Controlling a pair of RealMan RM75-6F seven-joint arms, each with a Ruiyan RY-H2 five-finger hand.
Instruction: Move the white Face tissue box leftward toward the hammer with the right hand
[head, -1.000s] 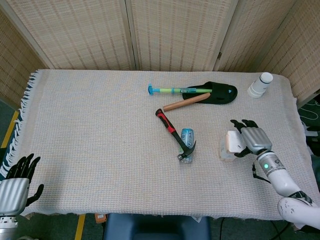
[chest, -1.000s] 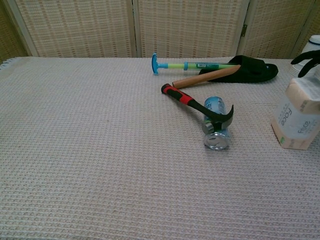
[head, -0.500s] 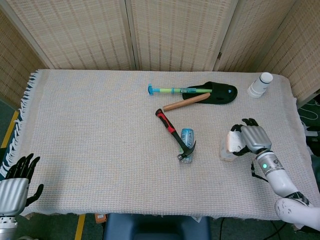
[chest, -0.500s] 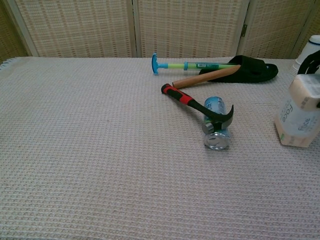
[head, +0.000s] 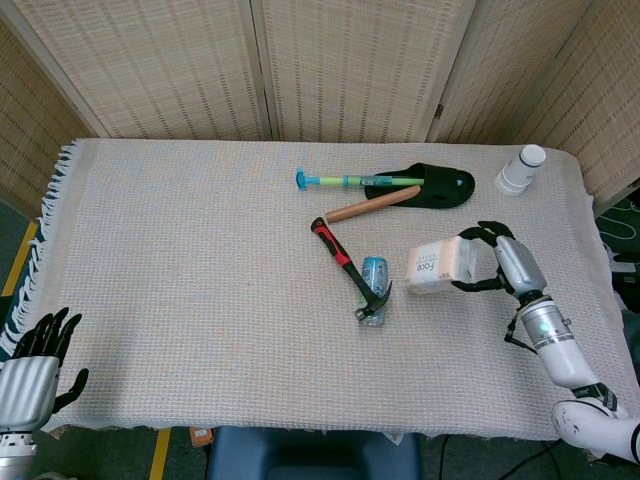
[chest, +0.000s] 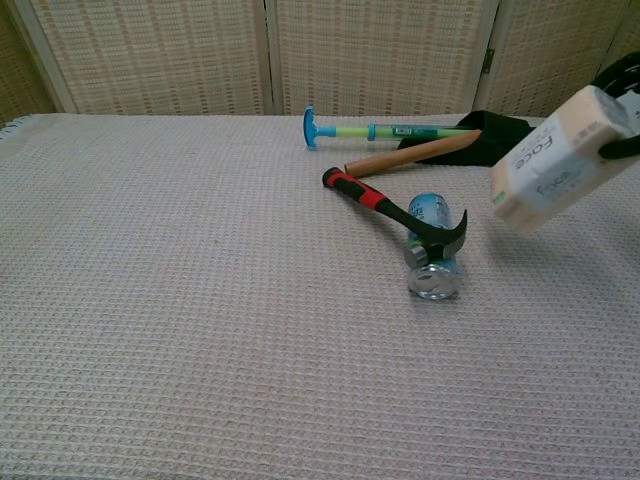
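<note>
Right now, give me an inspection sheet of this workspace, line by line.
Surface: table under a woven beige cloth, fringed at its left edge.
Job's things: white Face tissue box held tilted above the cloth, right of the hammer; the hammer's head rests on a blue can lying on its side.
Clutter: blue-and-green tool, wooden stick, black slipper, white bottle.
Hands: right hand grips the tissue box; left hand holds nothing, fingers apart, by the table's near left corner.
Cables: nothing seen on the table.
Surroundings: woven screen panels behind the table.
</note>
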